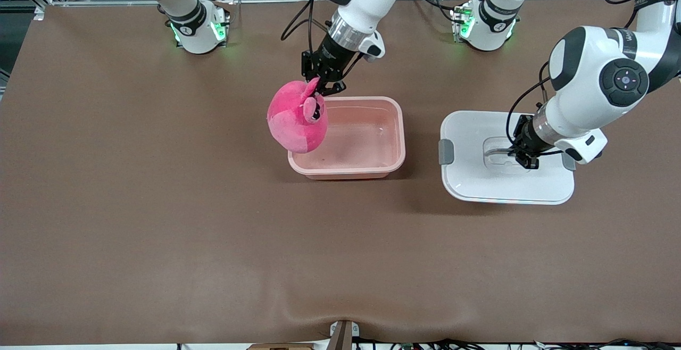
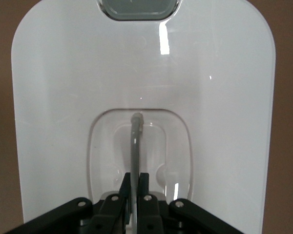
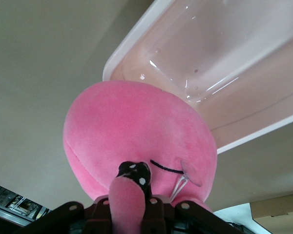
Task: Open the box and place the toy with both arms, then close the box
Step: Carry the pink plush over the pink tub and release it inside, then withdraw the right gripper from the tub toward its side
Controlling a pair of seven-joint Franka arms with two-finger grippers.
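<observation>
The box (image 1: 401,142), a pink tub, stands open mid-table with nothing inside. Its white lid (image 1: 479,180) hangs level in the air beside it, toward the left arm's end. My left gripper (image 1: 520,153) is holding up the lid, shut on the thin grey handle (image 2: 136,141) that stands up from the recess; the left wrist view shows the gripper (image 2: 136,184) pinching it over the lid (image 2: 63,97). My right gripper (image 1: 319,86) is shut on a flap of the pink plush toy (image 1: 295,118). The toy hangs over the tub's rim at the right arm's end. In the right wrist view the toy (image 3: 136,126) dangles from the gripper (image 3: 132,197) beside the tub (image 3: 224,53).
Grey clips (image 1: 446,151) sit at both short ends of the lid, and one clip (image 2: 139,9) shows in the left wrist view. Brown table cover (image 1: 159,206) stretches around the tub and lid. Both arm bases (image 1: 197,25) stand along the edge farthest from the front camera.
</observation>
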